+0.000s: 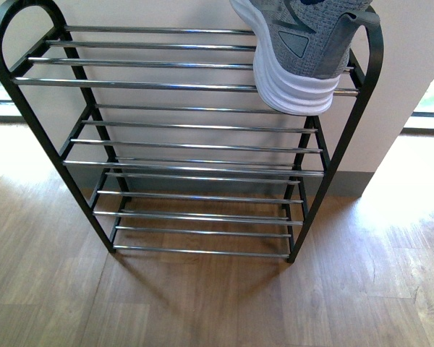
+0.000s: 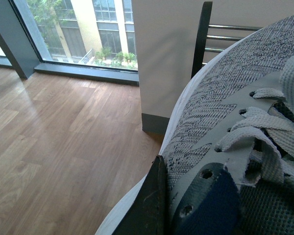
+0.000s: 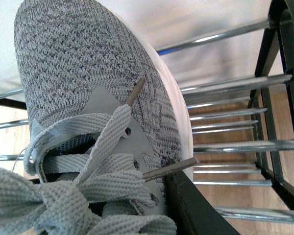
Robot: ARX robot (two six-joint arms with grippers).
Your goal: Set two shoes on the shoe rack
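The shoe rack [image 1: 188,87] stands against the wall, black frame with chrome bars. One grey knit shoe [image 1: 304,50] with a thick white sole is held in the air over the right end of the top tier, its heel hanging over the front bar. My right gripper [image 3: 157,205] is shut on this shoe [image 3: 83,73] at its laced opening, with one black finger [image 3: 191,210] along the side, above the bars [image 3: 235,83]. My left gripper [image 2: 186,205] is shut on the other shoe [image 2: 220,93], black finger [image 2: 149,205] outside its collar, held above the floor beside the rack's end post [image 2: 202,34]. Neither gripper shows in the front view.
A white wall [image 1: 166,14] stands right behind the rack. Wooden floor [image 1: 202,303] spreads in front. Floor-level windows [image 2: 88,29] lie to the left of a wall corner [image 2: 152,73], and another window [image 1: 430,101] to the right. The lower tiers [image 1: 195,170] hold nothing.
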